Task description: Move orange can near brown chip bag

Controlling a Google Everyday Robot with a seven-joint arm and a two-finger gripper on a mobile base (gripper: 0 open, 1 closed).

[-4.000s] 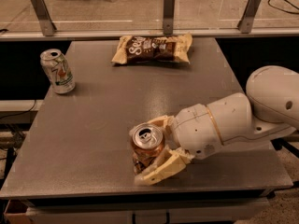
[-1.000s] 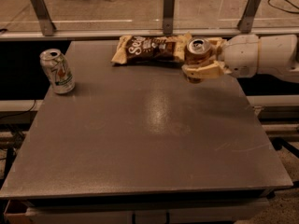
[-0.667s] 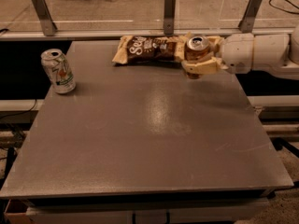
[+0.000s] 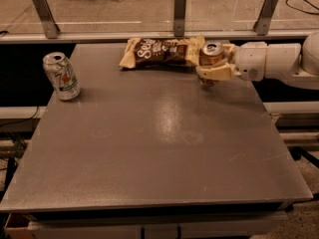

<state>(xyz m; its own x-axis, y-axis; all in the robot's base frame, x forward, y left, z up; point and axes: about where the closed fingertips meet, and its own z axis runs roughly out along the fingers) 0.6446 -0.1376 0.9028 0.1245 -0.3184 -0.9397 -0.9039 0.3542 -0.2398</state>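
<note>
The orange can stands upright at the far right of the grey table, right beside the right end of the brown chip bag, which lies flat at the table's far edge. My gripper reaches in from the right and is shut on the orange can, one pale finger in front of it and the other behind. The can's base is at or just above the tabletop; I cannot tell if it touches.
A silver-white can with green and red marks stands at the table's left edge. A glass rail with metal posts runs behind the table. My white arm spans the table's far right corner.
The gripper carried the orange can from the table's front middle to the far right, beside the chip bag. Over the last second it shifted only slightly.
</note>
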